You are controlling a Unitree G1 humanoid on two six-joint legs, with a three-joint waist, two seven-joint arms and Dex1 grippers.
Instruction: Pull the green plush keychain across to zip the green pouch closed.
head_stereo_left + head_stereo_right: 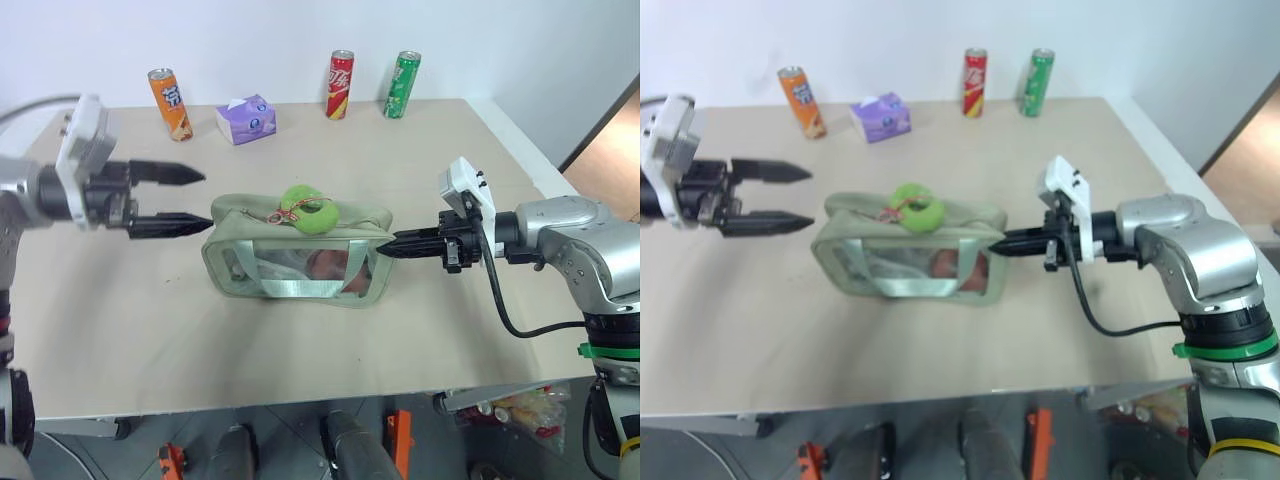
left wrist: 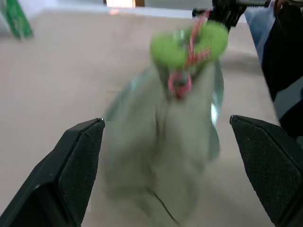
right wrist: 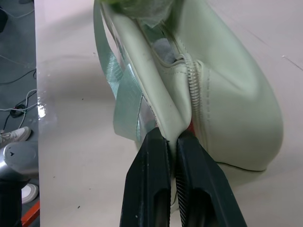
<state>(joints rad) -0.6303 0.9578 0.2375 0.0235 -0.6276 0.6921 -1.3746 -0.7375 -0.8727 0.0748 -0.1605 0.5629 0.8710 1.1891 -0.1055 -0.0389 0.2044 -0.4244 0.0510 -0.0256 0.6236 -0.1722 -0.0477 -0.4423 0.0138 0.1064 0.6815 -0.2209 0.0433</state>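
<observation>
Beige table (image 1: 300,330), green pouch (image 1: 297,262) pinched by right claw (image 1: 388,245), green plush keychain (image 1: 303,209) on top, left claw (image 1: 196,201) wide open just beside, empty

text: none legible | cans (image 1: 342,84): markings too small to read

green plush keychain (image 1: 917,210) atop green pouch (image 1: 910,250) | right gripper (image 1: 1002,243) pinching pouch end
</observation>
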